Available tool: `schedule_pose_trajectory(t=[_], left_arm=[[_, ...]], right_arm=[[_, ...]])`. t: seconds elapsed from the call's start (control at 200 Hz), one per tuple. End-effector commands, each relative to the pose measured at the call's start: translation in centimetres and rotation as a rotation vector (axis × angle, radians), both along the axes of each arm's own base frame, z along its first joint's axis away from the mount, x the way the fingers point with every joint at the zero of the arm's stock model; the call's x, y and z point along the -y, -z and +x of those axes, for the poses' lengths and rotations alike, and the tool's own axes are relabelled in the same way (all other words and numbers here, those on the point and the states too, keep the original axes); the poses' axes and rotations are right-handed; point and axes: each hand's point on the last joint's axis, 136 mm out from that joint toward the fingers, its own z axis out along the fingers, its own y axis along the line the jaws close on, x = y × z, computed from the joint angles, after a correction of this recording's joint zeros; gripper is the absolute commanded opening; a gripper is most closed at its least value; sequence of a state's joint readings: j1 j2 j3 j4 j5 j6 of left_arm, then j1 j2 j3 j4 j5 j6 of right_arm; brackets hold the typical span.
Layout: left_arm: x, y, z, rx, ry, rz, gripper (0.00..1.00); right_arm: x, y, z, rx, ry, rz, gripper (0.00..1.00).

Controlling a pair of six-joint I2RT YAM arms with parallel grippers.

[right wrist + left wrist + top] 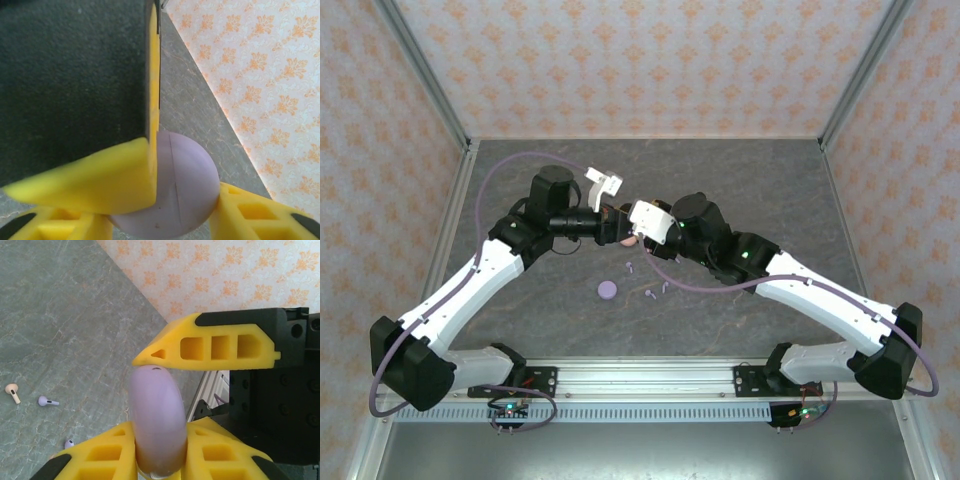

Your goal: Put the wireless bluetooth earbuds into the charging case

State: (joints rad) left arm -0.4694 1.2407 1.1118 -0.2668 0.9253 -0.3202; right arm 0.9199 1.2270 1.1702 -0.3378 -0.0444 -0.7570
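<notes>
I see the lavender charging case (156, 405) raised off the grey table (750, 180), standing on edge between the yellow fingers of my left gripper (160, 426); those fingers press against both of its flat faces, so that gripper is clamped narrow on it. The right gripper (165, 212) meets the case from the opposite side, with its fingers straddling the round rim; one fingertip (142, 360) touches the top edge, but I cannot tell whether this gripper is pinching the case or only bracketing it. The earbuds lie loose on the table below, well apart from the case and both grippers: a cream one (12, 391); a lavender one (47, 401) just beside it; another lavender one (69, 443) nearer the left fingers. In the overhead view a lavender disc (607, 289) lies flat near them.
</notes>
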Motion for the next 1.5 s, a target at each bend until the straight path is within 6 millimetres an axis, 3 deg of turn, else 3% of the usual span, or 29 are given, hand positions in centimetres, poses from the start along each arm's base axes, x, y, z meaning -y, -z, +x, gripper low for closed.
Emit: schedule_pose_trajectory(t=[0.0, 0.2, 0.215, 0.415, 0.586, 0.766, 0.921, 1.496], left_arm=[[0.1, -1.0, -0.6, 0.052, 0.017, 0.004, 0.18], [-0.3, -1.3, -0.3, 0.131, -0.012, 0.008, 0.1], [-0.4, -1.3, -0.2, 0.138, -0.016, 0.011, 0.1], [-0.8, -1.9, -0.1, 0.273, -0.034, -0.005, 0.05], [-1.2, -2.4, -0.6, 0.418, -0.035, 0.003, 0.04], [-1.3, -3.1, -1.7, 0.532, -0.018, -0.028, 0.01], [-1.3, -3.2, -2.6, 0.568, 0.015, -0.017, 0.0], [-0.8, -3.5, -4.2, 0.601, 0.093, -0.019, 0.0]], right_arm=[[0.0, -2.0, -0.2, 0.002, 0.003, 0.047, 0.52], [0.7, -1.3, -1.3, -0.072, -0.006, 0.055, 0.73], [1.1, -2.1, -1.7, -0.065, -0.012, 0.073, 0.74], [2.5, -3.4, -4.3, -0.184, -0.087, 0.217, 0.86], [3.9, -5.5, -4.4, -0.314, -0.109, 0.492, 0.8], [3.4, -6.9, -3.9, -0.36, -0.133, 0.696, 0.77], [2.9, -6.0, -2.7, -0.398, -0.093, 0.704, 0.76], [2.0, -5.7, -0.7, -0.42, -0.041, 0.648, 0.7]])
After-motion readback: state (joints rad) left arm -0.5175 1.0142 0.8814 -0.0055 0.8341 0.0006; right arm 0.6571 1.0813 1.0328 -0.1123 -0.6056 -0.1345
